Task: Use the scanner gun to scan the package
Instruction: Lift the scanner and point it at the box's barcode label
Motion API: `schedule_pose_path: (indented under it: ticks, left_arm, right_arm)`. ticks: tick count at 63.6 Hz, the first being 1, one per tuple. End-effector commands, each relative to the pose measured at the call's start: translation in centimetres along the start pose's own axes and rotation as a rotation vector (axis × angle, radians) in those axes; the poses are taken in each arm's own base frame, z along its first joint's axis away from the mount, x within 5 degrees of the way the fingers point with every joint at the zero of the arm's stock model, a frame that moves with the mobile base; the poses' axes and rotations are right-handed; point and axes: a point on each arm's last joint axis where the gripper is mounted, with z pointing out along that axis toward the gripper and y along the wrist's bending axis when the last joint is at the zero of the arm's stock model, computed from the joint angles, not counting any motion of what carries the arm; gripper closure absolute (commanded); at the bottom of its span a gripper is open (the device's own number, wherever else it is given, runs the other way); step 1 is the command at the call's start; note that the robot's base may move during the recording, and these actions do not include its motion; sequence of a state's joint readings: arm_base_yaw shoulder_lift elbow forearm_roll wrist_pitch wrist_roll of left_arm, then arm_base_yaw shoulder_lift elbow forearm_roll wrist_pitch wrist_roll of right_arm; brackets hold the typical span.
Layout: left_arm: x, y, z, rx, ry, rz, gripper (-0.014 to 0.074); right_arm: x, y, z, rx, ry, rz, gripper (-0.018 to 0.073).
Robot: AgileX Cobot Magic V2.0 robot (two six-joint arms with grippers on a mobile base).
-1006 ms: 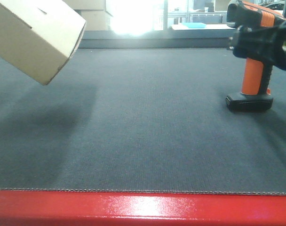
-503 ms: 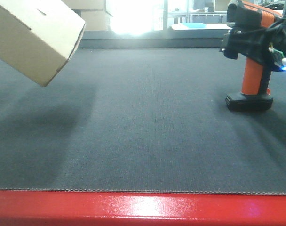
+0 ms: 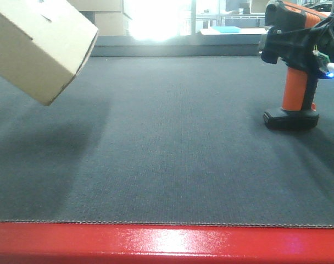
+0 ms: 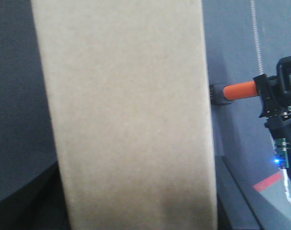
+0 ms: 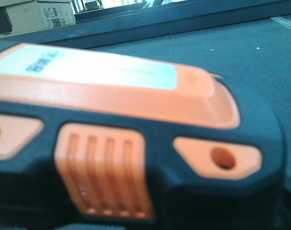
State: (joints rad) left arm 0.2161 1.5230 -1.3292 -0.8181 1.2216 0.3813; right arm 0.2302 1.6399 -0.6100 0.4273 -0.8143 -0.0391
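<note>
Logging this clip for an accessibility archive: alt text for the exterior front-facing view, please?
A tan cardboard package hangs tilted above a dark mat at upper left; at right, an orange-handled scanner gun stands on its foot, the right pincer at its head.

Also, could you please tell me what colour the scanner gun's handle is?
Orange: the scanner gun's handle shows best in the exterior front-facing view.
</note>
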Motion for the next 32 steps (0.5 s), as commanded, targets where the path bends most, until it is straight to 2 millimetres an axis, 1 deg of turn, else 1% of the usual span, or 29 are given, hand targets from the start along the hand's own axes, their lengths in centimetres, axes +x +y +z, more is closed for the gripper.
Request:
schedule_pose_path:
  ticks: [1, 3, 6, 9, 15, 16, 20, 21, 24, 32]
  left_arm:
    - [0.06, -0.37, -0.29, 0.006, -0.011, 0.015, 0.0708]
    - [0.06, -0.37, -0.29, 0.006, -0.011, 0.015, 0.0708]
    - [0.06, -0.37, -0.29, 0.006, -0.011, 0.015, 0.0708]
    - [0.06, -0.37, -0.29, 0.006, -0.011, 0.015, 0.0708]
    - [0.06, -0.37, -0.29, 0.006, -0.011, 0.015, 0.0708]
    - [0.06, -0.37, -0.29, 0.006, -0.011, 0.015, 0.0708]
    - [0.06, -0.37, -0.29, 0.006, -0.011, 0.015, 0.0708]
    - [0.06, -0.37, -0.29, 0.006, -0.011, 0.015, 0.0708]
    - [0.06, -0.37, -0.29, 0.006, -0.011, 0.015, 0.0708]
    - [0.05, -0.39, -0.29, 0.008, -0.012, 0.014, 0.0708]
  right_arm:
    - [-0.37, 0.07, 0.1, 0.002, -0.028, 0.001, 0.0017]
    - [-0.37, 0.07, 0.1, 0.002, -0.028, 0.001, 0.0034]
    - [-0.37, 0.03, 0.1, 0.007, -0.028, 0.006, 0.0095]
    - [-0.37, -0.01, 0.1, 0.01, -0.027, 0.009, 0.0174]
    - [-0.36, -0.15, 0.1, 0.026, -0.027, 0.023, 0.0384]
    - [-0.36, -0.16, 0.1, 0.027, -0.027, 0.025, 0.044]
    - [-0.36, -0.16, 0.1, 0.027, -0.027, 0.025, 0.0586]
    - [-0.36, -0.16, 0.1, 0.027, -0.027, 0.025, 0.0637]
    - [-0.36, -0.16, 0.1, 0.027, -0.027, 0.025, 0.0729]
    - [-0.36, -0.18, 0.1, 0.029, -0.027, 0.026, 0.0713]
